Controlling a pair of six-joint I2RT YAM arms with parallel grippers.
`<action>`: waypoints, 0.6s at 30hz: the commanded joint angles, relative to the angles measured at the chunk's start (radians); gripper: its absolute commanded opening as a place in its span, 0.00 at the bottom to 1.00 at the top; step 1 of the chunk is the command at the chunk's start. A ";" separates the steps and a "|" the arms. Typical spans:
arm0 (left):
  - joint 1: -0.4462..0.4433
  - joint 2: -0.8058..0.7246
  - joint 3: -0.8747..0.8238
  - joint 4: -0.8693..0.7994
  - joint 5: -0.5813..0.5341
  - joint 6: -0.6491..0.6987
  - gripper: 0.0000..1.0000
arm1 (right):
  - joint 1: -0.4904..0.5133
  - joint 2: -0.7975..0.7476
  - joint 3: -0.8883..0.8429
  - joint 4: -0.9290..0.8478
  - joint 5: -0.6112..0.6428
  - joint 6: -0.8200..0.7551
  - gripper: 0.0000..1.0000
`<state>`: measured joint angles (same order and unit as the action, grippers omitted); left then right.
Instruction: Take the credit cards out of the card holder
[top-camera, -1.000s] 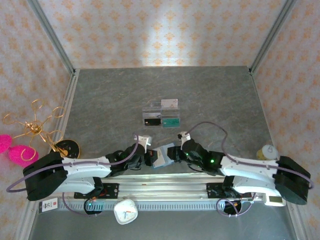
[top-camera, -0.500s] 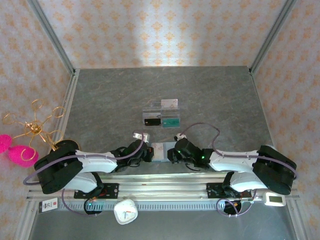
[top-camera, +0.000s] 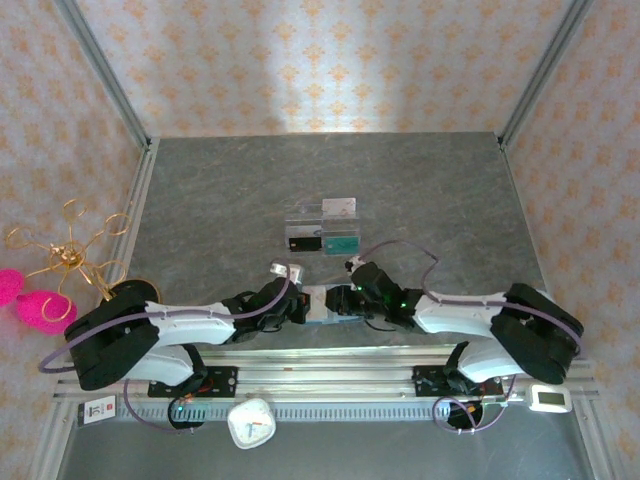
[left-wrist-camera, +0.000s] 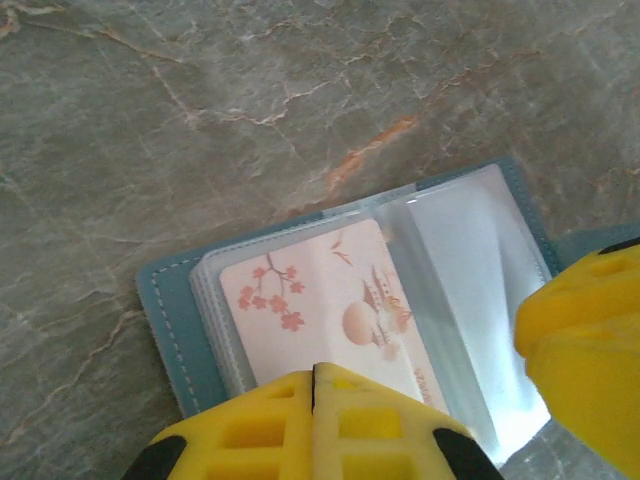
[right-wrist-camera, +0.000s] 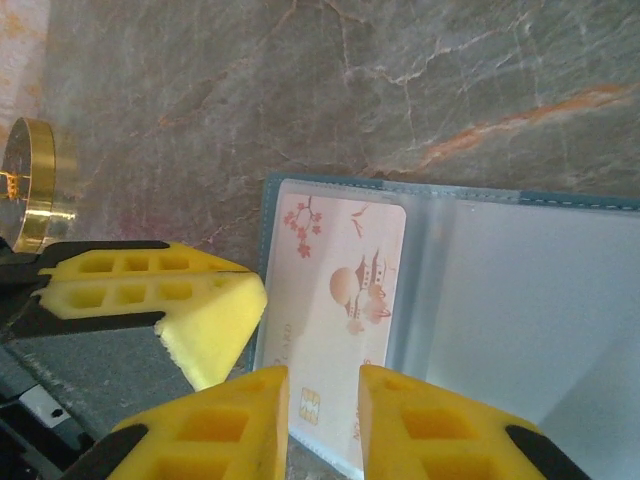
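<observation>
**Item:** card holder (top-camera: 319, 301), teal-blue, lying open on the worktop (top-camera: 420, 190) near its front edge, between the two pincers, clear sleeves uppermost.

**Contents:** one credit card (right-wrist-camera: 345, 285), pale, with pink blossom and pagoda print. It sits in the left sleeve and is not yet drawn out.

**Left pincer** (left-wrist-camera: 313, 378): clenched on nothing. Its tip is at the holder's left leaf and appears to pin it.

**Right pincer** (right-wrist-camera: 322, 388): jaws a narrow gap apart, poised over the card's chip end. Nothing is grasped, and contact cannot be told.

**Change:** within the last second both arms have come lower. The holder, skewed then, now sits squarer and a little farther from the bases.

**Bearing on the task:** the holder looks steadied and presented, but extraction has not begun. The likely next step is nipping the exposed card edge and sliding it free.

**Also present:** clear acrylic tray (top-camera: 300, 222), well apart behind.
</observation>
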<state>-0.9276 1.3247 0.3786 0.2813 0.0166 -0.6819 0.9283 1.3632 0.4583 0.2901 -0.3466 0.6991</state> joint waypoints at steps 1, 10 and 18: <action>0.006 0.002 -0.004 0.012 -0.055 0.034 0.00 | -0.018 0.040 0.046 0.066 -0.055 0.023 0.23; 0.006 0.067 -0.022 0.038 -0.041 0.036 0.00 | -0.048 0.135 0.044 0.073 -0.048 0.046 0.22; -0.002 0.121 -0.053 0.075 0.016 0.016 0.00 | -0.048 0.173 0.041 0.112 -0.088 0.046 0.22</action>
<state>-0.9272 1.4075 0.3653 0.3714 0.0017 -0.6609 0.8825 1.5181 0.4824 0.3779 -0.4122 0.7380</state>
